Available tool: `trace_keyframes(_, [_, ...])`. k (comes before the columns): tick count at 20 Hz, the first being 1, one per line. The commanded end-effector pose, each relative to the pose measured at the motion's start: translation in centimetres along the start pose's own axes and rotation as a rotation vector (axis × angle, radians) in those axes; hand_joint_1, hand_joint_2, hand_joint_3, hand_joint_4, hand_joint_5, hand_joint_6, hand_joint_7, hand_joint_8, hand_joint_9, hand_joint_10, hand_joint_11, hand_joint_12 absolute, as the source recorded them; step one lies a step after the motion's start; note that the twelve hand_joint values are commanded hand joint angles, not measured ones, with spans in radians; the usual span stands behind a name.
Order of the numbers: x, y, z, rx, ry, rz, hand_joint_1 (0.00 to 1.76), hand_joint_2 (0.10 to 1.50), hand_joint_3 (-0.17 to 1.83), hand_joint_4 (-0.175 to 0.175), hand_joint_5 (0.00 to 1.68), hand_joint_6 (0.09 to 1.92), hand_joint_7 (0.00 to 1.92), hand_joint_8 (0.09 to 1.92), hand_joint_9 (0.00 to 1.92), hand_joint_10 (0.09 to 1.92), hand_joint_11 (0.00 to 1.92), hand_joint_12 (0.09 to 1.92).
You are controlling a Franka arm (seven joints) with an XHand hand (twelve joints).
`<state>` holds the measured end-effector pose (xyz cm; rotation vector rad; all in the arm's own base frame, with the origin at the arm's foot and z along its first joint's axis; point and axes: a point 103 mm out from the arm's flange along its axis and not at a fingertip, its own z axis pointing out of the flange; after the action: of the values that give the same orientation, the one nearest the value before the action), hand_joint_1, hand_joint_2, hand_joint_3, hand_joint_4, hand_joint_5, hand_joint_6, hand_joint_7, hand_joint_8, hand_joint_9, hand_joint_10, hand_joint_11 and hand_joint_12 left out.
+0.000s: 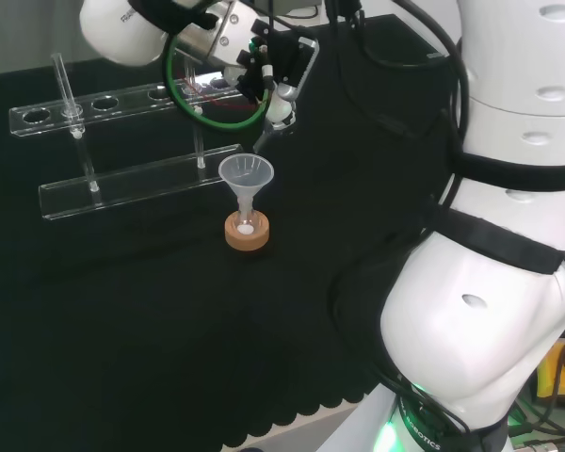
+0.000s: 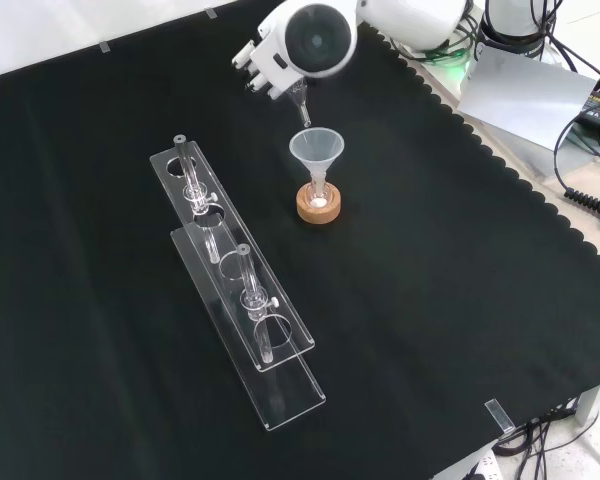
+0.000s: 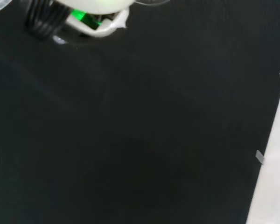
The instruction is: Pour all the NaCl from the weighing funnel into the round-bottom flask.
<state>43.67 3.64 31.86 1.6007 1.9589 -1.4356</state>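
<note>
A small round-bottom flask point(image 1: 248, 224) stands in a cork ring point(image 1: 247, 235) in the middle of the cloth, with a clear plastic funnel point(image 1: 247, 172) in its neck. White powder lies in the flask's bottom. The hand point(image 1: 264, 68) hangs just above and behind the funnel, shut on the clear weighing funnel point(image 1: 273, 118). That piece is tilted, and its spout points down at the plastic funnel's rim. In the front view the hand point(image 2: 268, 62) sits partly behind the arm's round grey cap, with the weighing funnel's spout point(image 2: 302, 106) over the plastic funnel point(image 2: 317, 148) and the cork ring point(image 2: 319, 204).
A clear two-tier test-tube rack point(image 1: 132, 179) holding a few tubes stands left of the flask in the head view, and to the left of it in the front view point(image 2: 242, 290). The cloth's scalloped edge point(image 2: 500, 150) runs along the right of the front view.
</note>
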Motion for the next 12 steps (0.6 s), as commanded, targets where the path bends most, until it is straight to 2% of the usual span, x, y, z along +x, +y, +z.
trace_keyframes(1, [-1.0,-0.1,1.2,-0.015,0.106,-0.008,1.07,0.71,0.7,0.175,1.11,0.98,0.58,0.65,0.8,0.52,0.44,1.29])
trace_keyframes(12, [-2.3,0.4,3.7,-0.037,0.23,-0.013,1.07,0.71,0.7,0.175,1.11,0.98,0.58,0.65,0.8,0.51,0.44,1.29])
